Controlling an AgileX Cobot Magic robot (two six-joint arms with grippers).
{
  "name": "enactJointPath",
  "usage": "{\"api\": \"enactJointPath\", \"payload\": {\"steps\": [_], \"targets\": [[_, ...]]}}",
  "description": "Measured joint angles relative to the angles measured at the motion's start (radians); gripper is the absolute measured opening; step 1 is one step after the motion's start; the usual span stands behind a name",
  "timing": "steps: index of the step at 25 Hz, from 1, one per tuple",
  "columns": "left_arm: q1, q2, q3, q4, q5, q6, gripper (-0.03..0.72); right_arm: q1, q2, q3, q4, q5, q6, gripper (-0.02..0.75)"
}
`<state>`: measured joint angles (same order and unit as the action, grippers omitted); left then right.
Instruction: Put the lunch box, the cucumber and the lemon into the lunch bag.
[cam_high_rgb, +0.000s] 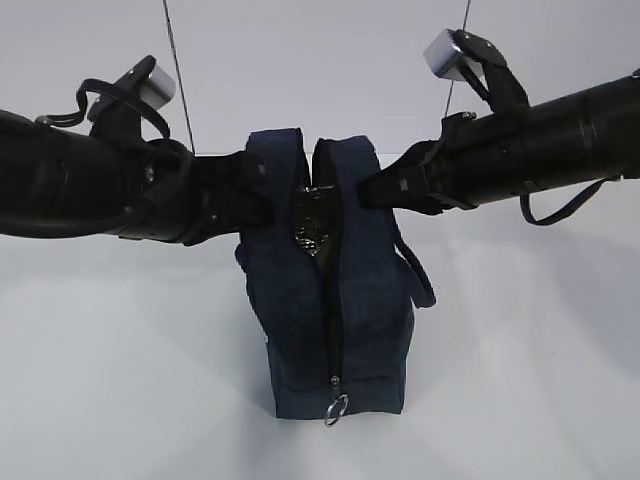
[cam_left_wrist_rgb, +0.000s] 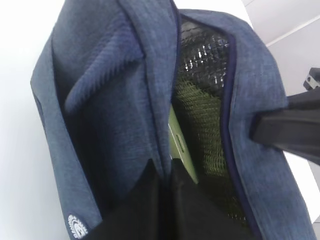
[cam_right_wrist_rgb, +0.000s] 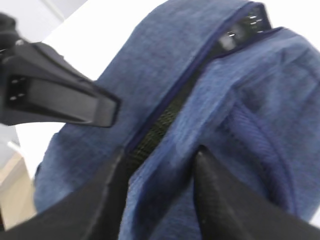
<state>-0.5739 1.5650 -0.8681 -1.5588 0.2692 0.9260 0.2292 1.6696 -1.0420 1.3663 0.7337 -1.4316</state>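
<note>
Item: lunch bag (cam_high_rgb: 335, 300), upright on table (cam_high_rgb: 120, 380); lunch box (cam_left_wrist_rgb: 181, 150) inside. My left gripper (cam_left_wrist_rgb: 162, 200) pinches one mouth edge tight. Right gripper (cam_right_wrist_rgb: 157, 192), slightly parted, straddles the other. I'd advise releasing gently, bag kept upright.

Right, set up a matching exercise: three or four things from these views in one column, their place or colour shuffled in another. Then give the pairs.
Things:
1. lunch bag
2. metal ring pull
3. white round logo
4. green lid

Place or colour:
A. inside the bag's opening, seen in the left wrist view
B. dark navy fabric, standing between the two arms
C. hanging at the bottom of the zipper
D. on the bag's outer side, near a lower corner

Pairs: 1-B, 2-C, 3-D, 4-A
</note>
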Motion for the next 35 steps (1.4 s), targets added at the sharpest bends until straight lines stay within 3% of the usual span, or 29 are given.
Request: {"api": "enactJointPath", "payload": {"steps": [5, 8, 15, 20, 25, 28, 31, 35], "targets": [[0.0, 0.0, 0.0, 0.0, 0.023, 0.0, -0.006, 0.0, 0.0, -0.004, 0.004, 0.066, -0.009, 0.27], [0.0, 0.0, 0.0, 0.0, 0.028, 0.0, -0.006, 0.0, 0.0, -0.004, 0.0, 0.097, -0.009, 0.344], [0.0, 0.0, 0.0, 0.0, 0.037, 0.0, -0.006, 0.0, -0.061, -0.014, -0.215, 0.134, 0.096, 0.361], [0.002, 0.0, 0.0, 0.002, 0.058, 0.0, -0.001, 0.0, -0.178, -0.014, -0.279, 0.165, 0.148, 0.362], [0.041, 0.0, 0.0, 0.008, 0.105, 0.0, 0.006, 0.0, -0.254, -0.014, -0.437, 0.261, 0.308, 0.362], [0.068, 0.0, 0.0, 0.012, 0.144, 0.004, 0.013, 0.0, -0.28, -0.014, -0.469, 0.348, 0.349, 0.362], [0.088, 0.0, 0.0, 0.016, 0.187, 0.031, 0.057, 0.0, -0.304, -0.014, -0.479, 0.384, 0.37, 0.362], [0.092, 0.0, 0.0, 0.016, 0.238, 0.084, 0.223, 0.0, -0.321, 0.01, -0.467, 0.386, 0.376, 0.362]]}}
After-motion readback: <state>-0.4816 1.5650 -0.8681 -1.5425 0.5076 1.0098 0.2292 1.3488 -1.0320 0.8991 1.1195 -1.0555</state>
